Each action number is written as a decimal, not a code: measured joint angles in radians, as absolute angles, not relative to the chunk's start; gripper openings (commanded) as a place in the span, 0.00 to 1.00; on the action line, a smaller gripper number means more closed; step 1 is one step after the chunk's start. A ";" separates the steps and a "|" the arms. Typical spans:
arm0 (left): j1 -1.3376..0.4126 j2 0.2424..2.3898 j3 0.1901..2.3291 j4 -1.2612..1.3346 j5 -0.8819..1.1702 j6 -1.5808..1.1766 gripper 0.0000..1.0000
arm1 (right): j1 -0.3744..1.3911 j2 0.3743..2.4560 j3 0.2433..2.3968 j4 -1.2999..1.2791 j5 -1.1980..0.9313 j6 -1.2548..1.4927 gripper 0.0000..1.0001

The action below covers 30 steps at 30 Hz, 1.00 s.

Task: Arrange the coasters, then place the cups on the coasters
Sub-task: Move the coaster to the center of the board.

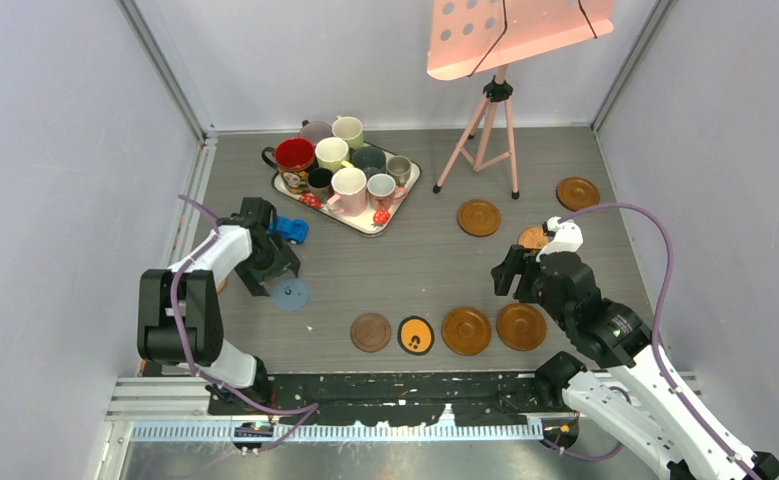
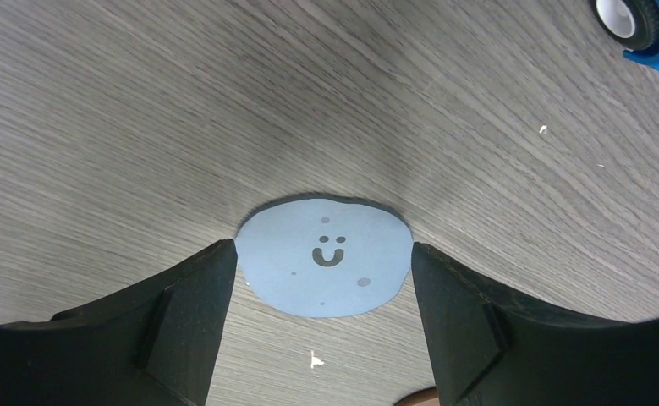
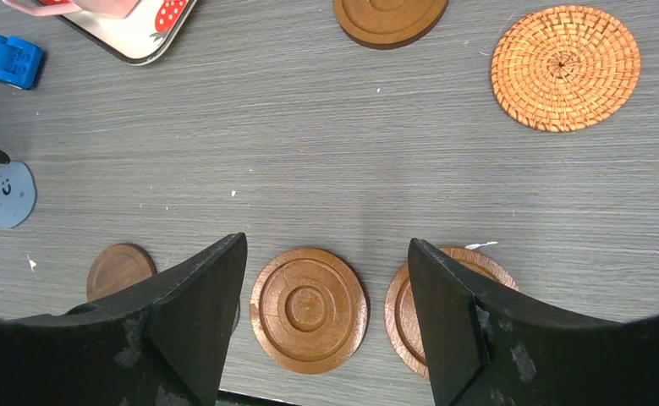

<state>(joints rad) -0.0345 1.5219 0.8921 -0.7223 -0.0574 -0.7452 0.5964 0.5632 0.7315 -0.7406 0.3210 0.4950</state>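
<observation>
A blue smiley coaster (image 2: 326, 265) lies flat on the table, and my left gripper (image 2: 324, 249) stands open low over it, one tip at each edge of the disc. From above, that gripper (image 1: 270, 272) sits just behind the blue coaster (image 1: 288, 293). Near the front edge, a dark wood coaster (image 1: 371, 332), a black one with an orange centre (image 1: 416, 335) and two glossy brown ones (image 1: 466, 330) (image 1: 521, 326) form a row. My right gripper (image 1: 513, 272) hovers open and empty above that row, with a brown coaster (image 3: 307, 309) showing between its fingers. The cups (image 1: 345, 165) stand crowded on the tray.
The white strawberry-print tray (image 1: 360, 226) sits at the back left, with a blue toy car (image 1: 290, 229) beside my left arm. Two more brown coasters (image 1: 478, 217) (image 1: 577, 192) and a woven orange one (image 3: 565, 68) lie at the right. A pink music stand's tripod (image 1: 485, 140) stands behind them.
</observation>
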 measured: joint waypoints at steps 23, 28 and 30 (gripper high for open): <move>0.087 1.482 0.813 -0.667 0.047 -0.745 0.58 | 0.596 0.541 0.731 -0.743 0.313 0.500 0.77; 0.087 1.481 0.808 -0.661 0.075 -0.754 0.59 | 0.596 0.538 0.731 -0.743 0.312 0.500 0.77; 0.087 1.481 0.808 -0.661 0.083 -0.756 0.60 | 0.596 0.535 0.731 -0.743 0.312 0.500 0.77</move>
<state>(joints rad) 0.0872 1.4815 0.8078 -0.6609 0.0826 -0.7555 0.5964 0.5354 0.7315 -0.7433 0.3119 0.4999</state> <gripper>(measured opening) 0.589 0.770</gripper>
